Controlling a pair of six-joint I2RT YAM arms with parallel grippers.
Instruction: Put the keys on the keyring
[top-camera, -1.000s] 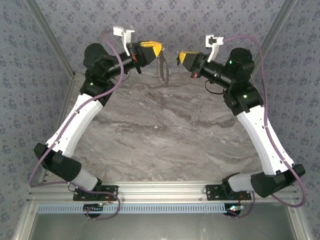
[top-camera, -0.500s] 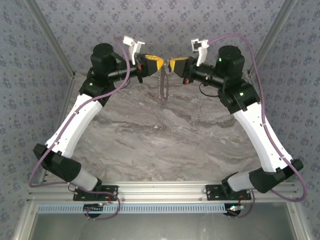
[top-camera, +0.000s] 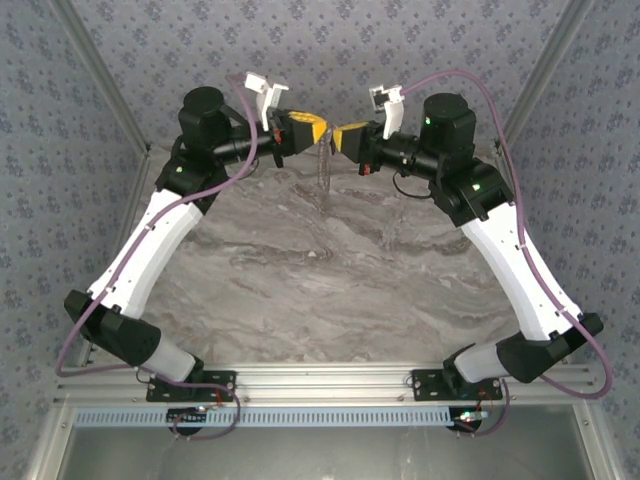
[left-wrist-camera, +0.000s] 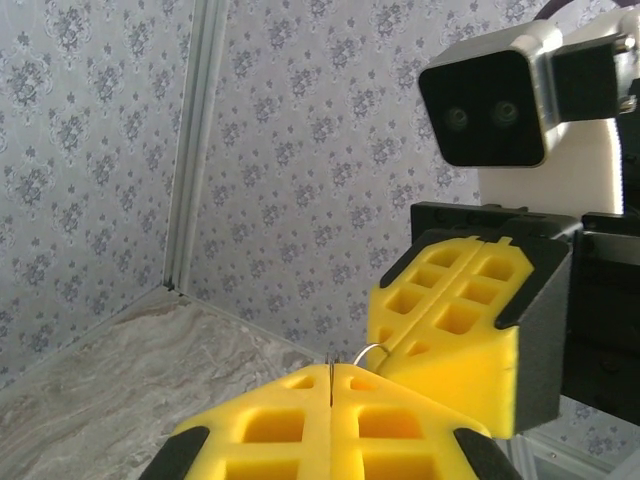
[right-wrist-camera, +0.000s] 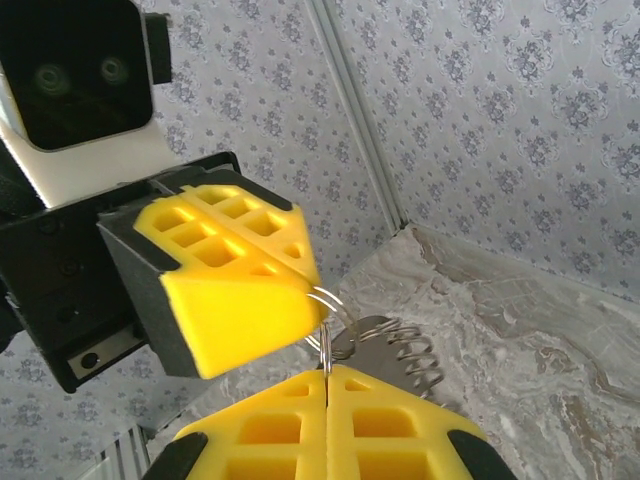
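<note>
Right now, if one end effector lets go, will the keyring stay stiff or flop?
Probably floppy: the keyring dangles below the left end effector and right end effector. Likely light, since a thin-wire pinch holds it. It may swing when moved.

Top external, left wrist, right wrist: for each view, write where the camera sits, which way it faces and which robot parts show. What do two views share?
Top external: above and behind the bases, looking down at the table; both arms, left claw and right claw close together.
Left wrist: on the left arm, facing the right claw; own fingers below.
Right wrist: on the right arm, facing the left claw; own fingers below.
Shared: the keyring, in top external and right wrist.
</note>
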